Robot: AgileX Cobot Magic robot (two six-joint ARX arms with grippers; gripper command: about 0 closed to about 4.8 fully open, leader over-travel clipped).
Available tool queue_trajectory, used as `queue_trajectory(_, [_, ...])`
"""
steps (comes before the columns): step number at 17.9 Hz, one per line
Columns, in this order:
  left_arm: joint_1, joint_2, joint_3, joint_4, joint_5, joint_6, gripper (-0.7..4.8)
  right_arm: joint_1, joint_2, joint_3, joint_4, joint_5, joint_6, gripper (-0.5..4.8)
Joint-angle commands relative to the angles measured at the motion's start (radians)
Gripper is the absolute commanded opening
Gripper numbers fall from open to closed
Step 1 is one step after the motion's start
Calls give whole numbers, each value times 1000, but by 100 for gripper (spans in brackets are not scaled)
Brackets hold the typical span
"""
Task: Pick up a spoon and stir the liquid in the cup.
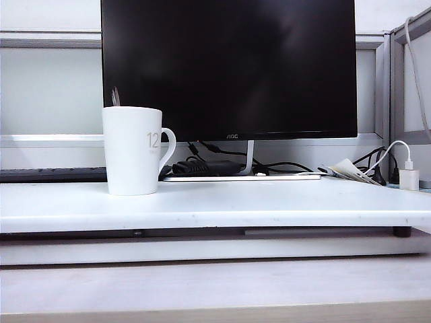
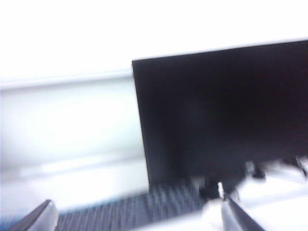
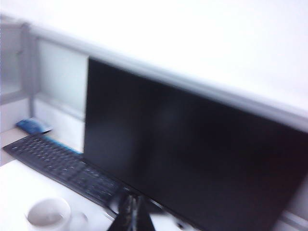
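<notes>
The cup (image 1: 132, 151), a tall white mug marked "12" with its handle to the right, stands on the left of the white table. The thin grey handle of the spoon (image 1: 115, 96) sticks up out of it at the far rim. Neither gripper shows in the exterior view. The blurred left wrist view has my left gripper (image 2: 137, 222) open, its fingertips (image 2: 42, 217) wide apart with nothing between, facing the monitor and keyboard. My right gripper (image 3: 133, 214) is shut, raised above the table, with the cup (image 3: 48, 214) below and off to one side.
A large black monitor (image 1: 229, 67) stands behind the cup on a flat stand (image 1: 242, 177) with cables. A black keyboard (image 3: 62, 166) lies at the back left. A white charger (image 1: 409, 178) and cable sit at the far right. The table's front edge (image 1: 215, 222) faces the exterior camera.
</notes>
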Motion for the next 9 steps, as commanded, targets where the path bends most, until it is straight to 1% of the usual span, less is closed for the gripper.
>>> queue_trajectory(1, [1,-150,2,-186,-4,-25,472,0,-240,-64,-225,123,11,2])
queue_trajectory(2, [0,-200,2,-246,-3,-45,410,0,-351,-116,-267,130,45,1])
queue_trajectory(3, [0,-237,2,-299,-3,-48,334,0,-452,-171,-287,130,75,0])
queue_trajectory(4, [0,-272,2,-354,1,-50,240,0,-570,-242,-296,130,95,0])
queue_trajectory(5, [0,-275,2,-384,5,-64,173,-2,-644,-289,-299,130,105,0])
queue_trajectory(6, [0,-274,2,-444,5,-134,107,-5,-752,-373,-301,130,122,0])
queue_trajectory(7, [0,-272,-3,-495,5,-188,106,-10,-824,-426,-307,130,136,0])
queue_trajectory(8, [0,-272,-19,-540,4,-232,91,-15,-916,-522,-299,128,154,-1])
queue_trajectory(9, [0,-273,-45,-551,4,-267,45,-18,-979,-596,-288,130,155,-1])
